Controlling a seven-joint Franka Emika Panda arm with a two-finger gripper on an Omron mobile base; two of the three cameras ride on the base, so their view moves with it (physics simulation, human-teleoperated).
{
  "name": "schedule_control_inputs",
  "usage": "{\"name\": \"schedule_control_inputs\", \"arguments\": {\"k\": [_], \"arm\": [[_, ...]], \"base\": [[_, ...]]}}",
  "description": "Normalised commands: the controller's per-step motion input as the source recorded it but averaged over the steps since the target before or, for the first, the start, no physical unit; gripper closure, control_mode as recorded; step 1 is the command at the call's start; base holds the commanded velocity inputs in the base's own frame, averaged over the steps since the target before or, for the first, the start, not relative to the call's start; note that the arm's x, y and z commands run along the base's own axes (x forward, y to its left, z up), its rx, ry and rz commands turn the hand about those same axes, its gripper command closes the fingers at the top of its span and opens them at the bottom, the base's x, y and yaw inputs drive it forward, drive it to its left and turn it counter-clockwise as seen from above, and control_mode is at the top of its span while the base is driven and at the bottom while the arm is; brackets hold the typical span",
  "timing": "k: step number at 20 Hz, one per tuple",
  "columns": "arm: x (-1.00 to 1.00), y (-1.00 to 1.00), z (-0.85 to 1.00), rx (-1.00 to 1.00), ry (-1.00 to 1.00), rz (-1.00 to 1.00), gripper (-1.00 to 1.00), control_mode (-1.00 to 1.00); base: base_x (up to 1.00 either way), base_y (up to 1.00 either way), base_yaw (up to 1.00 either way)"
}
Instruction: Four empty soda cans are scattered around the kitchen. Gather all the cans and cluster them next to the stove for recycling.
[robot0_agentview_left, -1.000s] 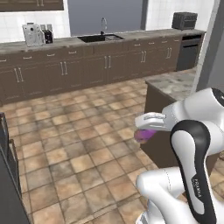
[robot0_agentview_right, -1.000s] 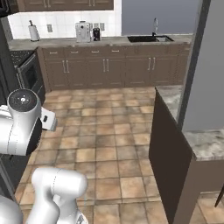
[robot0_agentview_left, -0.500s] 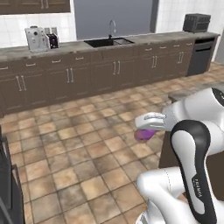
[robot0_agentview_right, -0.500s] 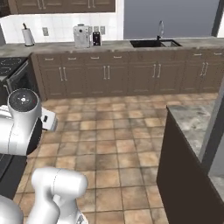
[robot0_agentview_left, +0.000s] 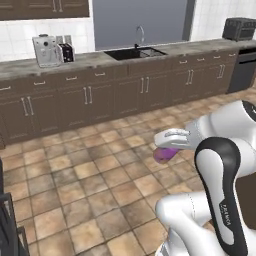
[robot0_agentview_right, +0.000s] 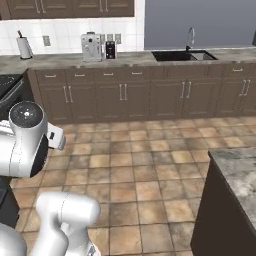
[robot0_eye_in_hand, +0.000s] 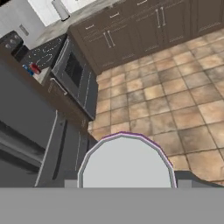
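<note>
My gripper (robot0_agentview_left: 165, 149) is shut on a pink-purple soda can (robot0_agentview_left: 164, 154), carried in the air above the tiled floor. In the hand view the can's grey top with its purple rim (robot0_eye_in_hand: 127, 162) sits between the fingers at the bottom. The stove (robot0_eye_in_hand: 45, 54), a black glass top with white rings over a grey oven door (robot0_eye_in_hand: 75, 72), lies at the upper left of the hand view. A red can (robot0_eye_in_hand: 36, 68) and a blue can (robot0_eye_in_hand: 29, 70) stand on the counter beside it. The stove's edge (robot0_agentview_right: 7, 86) also shows at the far left of the right base view.
Dark cabinets under a stone counter (robot0_agentview_left: 95, 60) run along the back wall, with a sink (robot0_agentview_left: 136, 52), a coffee machine (robot0_agentview_left: 46, 50) and a paper-towel roll (robot0_agentview_right: 22, 47). An island counter (robot0_agentview_right: 240, 175) stands close on the right. Open tiled floor (robot0_agentview_left: 85, 165) lies ahead.
The whole scene has shifted as the base drove and turned: the back cabinets are nearer, and sink and coffee machine slid right. The arm keeps its pose with the can held.
</note>
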Motion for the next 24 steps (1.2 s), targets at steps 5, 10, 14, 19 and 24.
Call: {"name": "schedule_control_inputs", "arguments": {"k": [5,10,14,19,24], "arm": [[0.0,0.0,0.0,0.0,0.0,0.0,1.0,1.0],[0.0,0.0,0.0,0.0,0.0,0.0,1.0,1.0],[0.0,0.0,0.0,0.0,0.0,0.0,1.0,1.0],[0.0,0.0,0.0,0.0,0.0,0.0,1.0,1.0],[0.0,0.0,0.0,0.0,0.0,0.0,1.0,1.0]], "base": [[0.8,0.37,0.0],[0.56,0.36,0.0],[0.51,0.21,0.0],[0.39,0.14,0.07],[0.45,0.08,0.14]]}}
